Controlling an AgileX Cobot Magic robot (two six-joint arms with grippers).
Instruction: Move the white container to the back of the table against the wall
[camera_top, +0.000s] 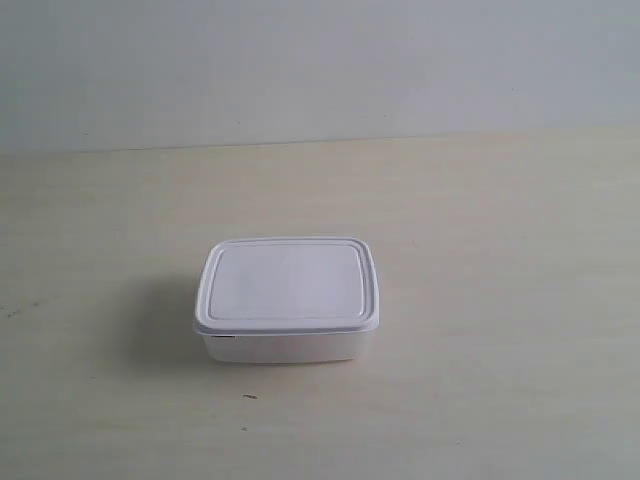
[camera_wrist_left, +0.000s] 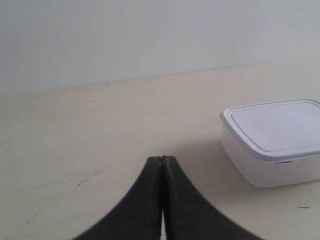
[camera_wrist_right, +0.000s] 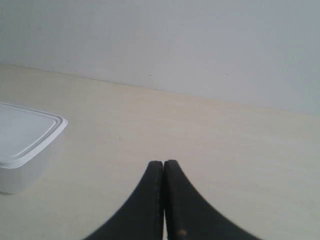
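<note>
The white container, lid on, sits on the cream table well short of the grey-white wall. Neither arm shows in the exterior view. In the left wrist view the container lies off to one side of my left gripper, apart from it; the black fingers are pressed together with nothing between them. The right wrist view has the container at the frame's edge, away from my right gripper, which is shut and empty too.
The table meets the wall in a straight line behind the container. A few tiny dark specks mark the wood near the front. Bare tabletop lies between both grippers and the wall.
</note>
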